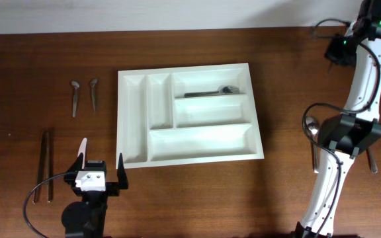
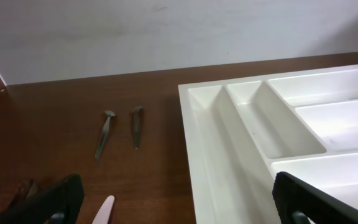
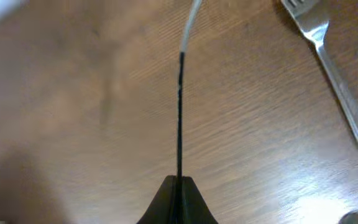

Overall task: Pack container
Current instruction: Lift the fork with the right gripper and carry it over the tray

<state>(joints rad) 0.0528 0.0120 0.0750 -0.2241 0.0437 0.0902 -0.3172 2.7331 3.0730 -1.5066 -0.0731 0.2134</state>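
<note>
The left gripper is spread wide, its right finger just beside the near-left corner of the container, which lies flat mid-table with its far edge near the table's back edge. Bare wood opens beyond the gripper up to two small utensils. The right gripper, pressed together, points at bare table beside a fork.

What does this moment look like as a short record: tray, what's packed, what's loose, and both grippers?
container: white five-compartment tray, mid-table
packed: one metal utensil, top long compartment in the overhead view
loose, left side: two small spoons, pair of dark sticks, white piece
loose, right side: spoon partly under the arm, fork
left gripper: open, empty, by the tray's near-left corner
right gripper: shut, over bare wood beside the fork
</note>
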